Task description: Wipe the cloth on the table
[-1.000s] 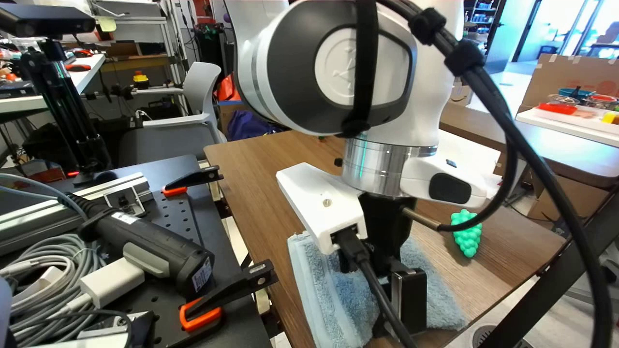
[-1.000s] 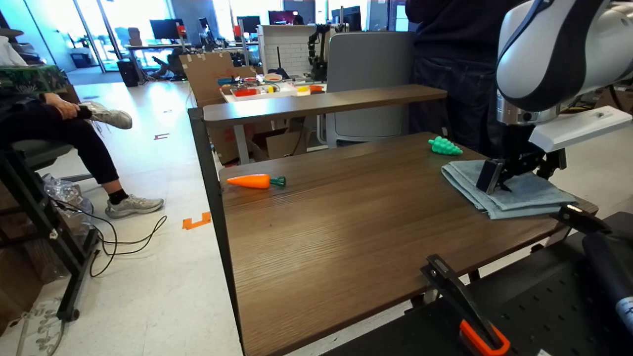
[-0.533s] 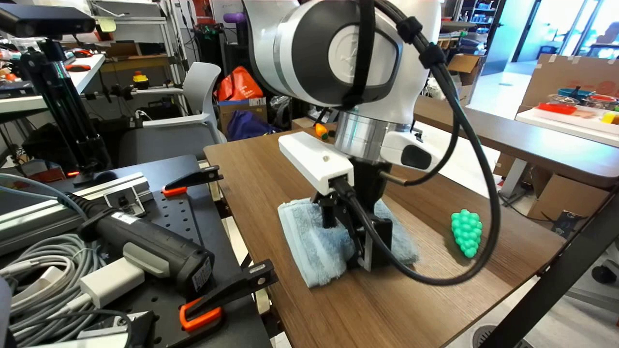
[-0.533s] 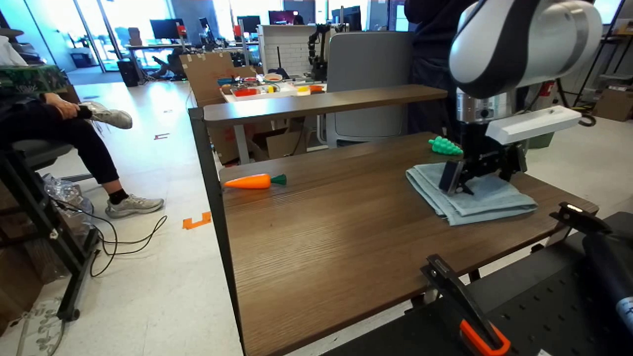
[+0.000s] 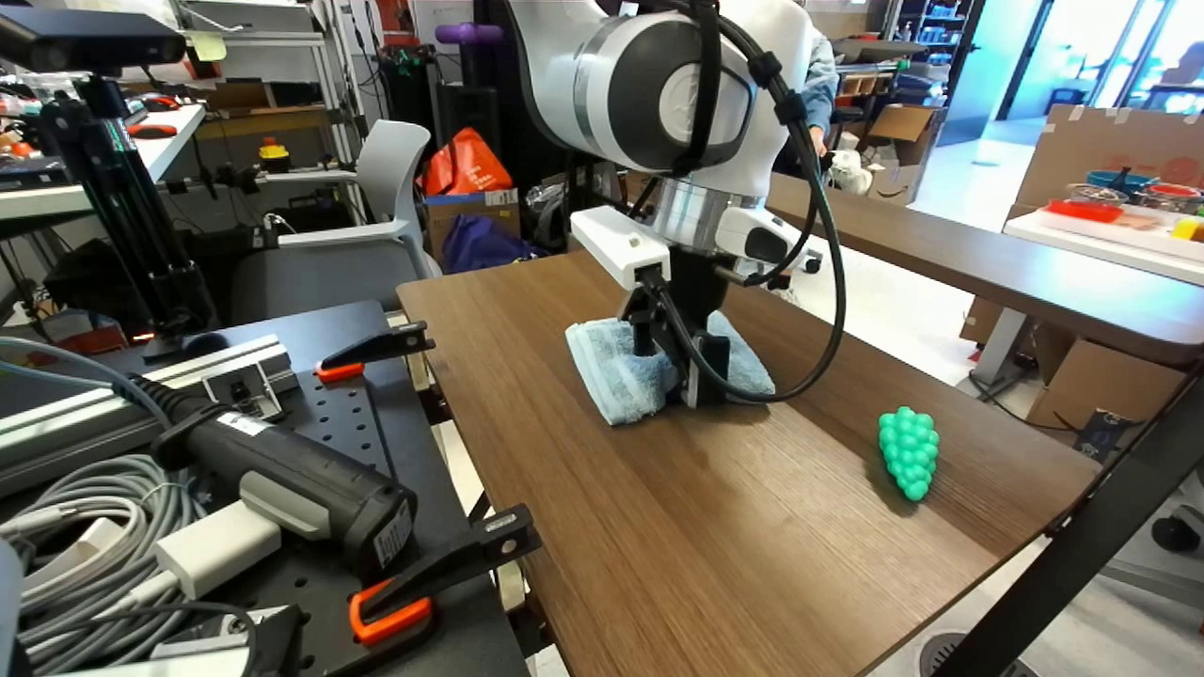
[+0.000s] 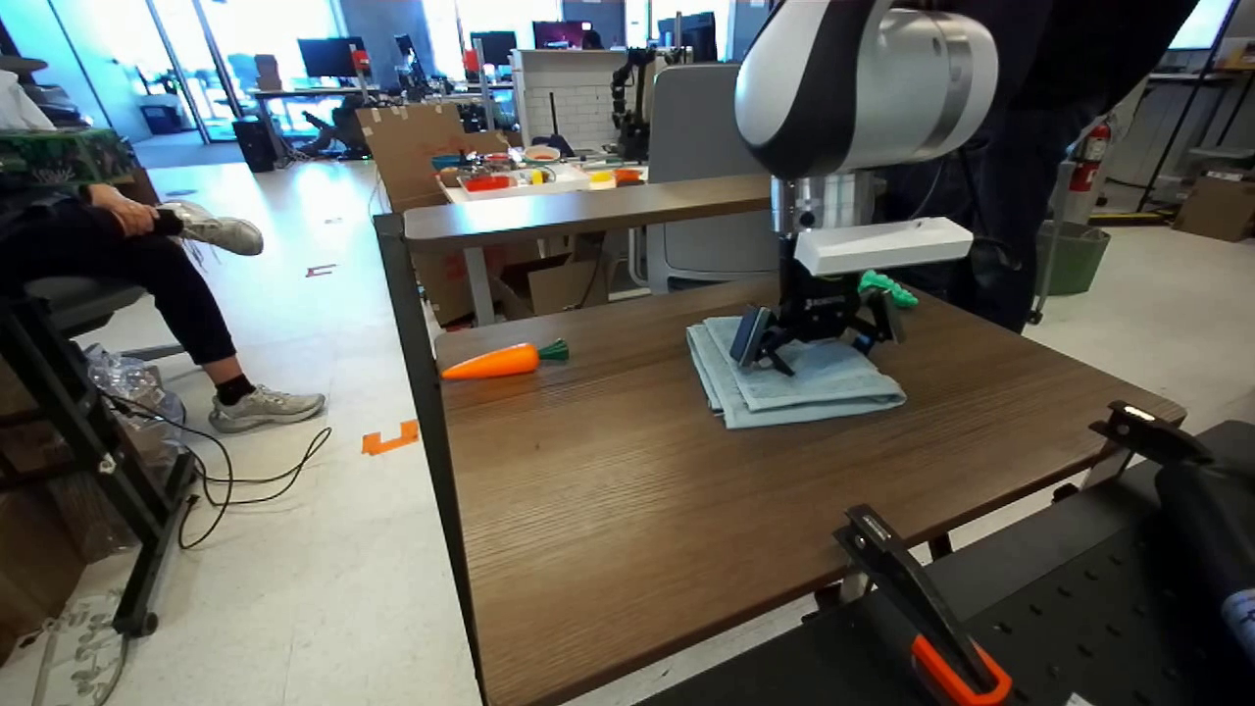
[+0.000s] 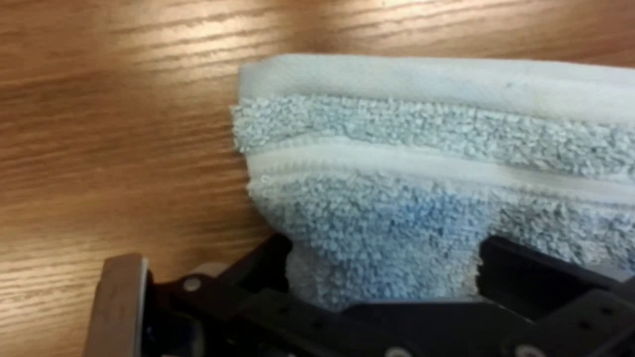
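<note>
The arm (image 6: 873,98) hung over the table (image 6: 627,510), its wrist (image 6: 824,201) pointing nearly straight down. The gripper (image 7: 383,254) clasped the folded cloth (image 7: 387,208), bunched between its parted fingers (image 7: 526,275).

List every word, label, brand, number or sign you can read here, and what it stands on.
No text can be read.
Black handheld device: labels too small and blurred.
Black clamp: any marking too small.
Cloth and table: no lettering shows.
Anything farther back: too small or blurred.
</note>
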Robot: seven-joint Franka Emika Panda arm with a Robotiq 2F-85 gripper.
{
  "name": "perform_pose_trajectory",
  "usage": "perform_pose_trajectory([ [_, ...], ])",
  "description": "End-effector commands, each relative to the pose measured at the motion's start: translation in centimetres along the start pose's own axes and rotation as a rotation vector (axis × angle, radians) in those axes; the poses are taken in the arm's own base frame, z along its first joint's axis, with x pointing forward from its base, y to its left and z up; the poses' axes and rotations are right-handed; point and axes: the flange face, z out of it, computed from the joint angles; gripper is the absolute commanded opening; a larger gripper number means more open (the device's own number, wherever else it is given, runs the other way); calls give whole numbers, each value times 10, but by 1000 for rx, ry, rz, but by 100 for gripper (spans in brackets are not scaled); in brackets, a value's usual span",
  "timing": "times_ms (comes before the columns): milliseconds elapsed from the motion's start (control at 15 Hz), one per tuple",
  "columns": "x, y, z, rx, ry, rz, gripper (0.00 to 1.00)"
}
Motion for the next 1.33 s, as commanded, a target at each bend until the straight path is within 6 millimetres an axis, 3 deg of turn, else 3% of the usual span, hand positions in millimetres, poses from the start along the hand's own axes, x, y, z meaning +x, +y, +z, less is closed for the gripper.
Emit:
perform_pose_trajectory([
  [0,31,-19,15,10,32,46,100],
  [200,36,-20,13,10,53,48,100],
  [333,28,-14,10,7,49,24,100],
  [467,8,-3,3,-19,22,-10,100],
  [1067,-91,68,-81,30,187,-101,100],
  [1133,-57,54,-58,15,146,-91,100],
  [1267,-77,68,-74,20,163,-88,100],
])
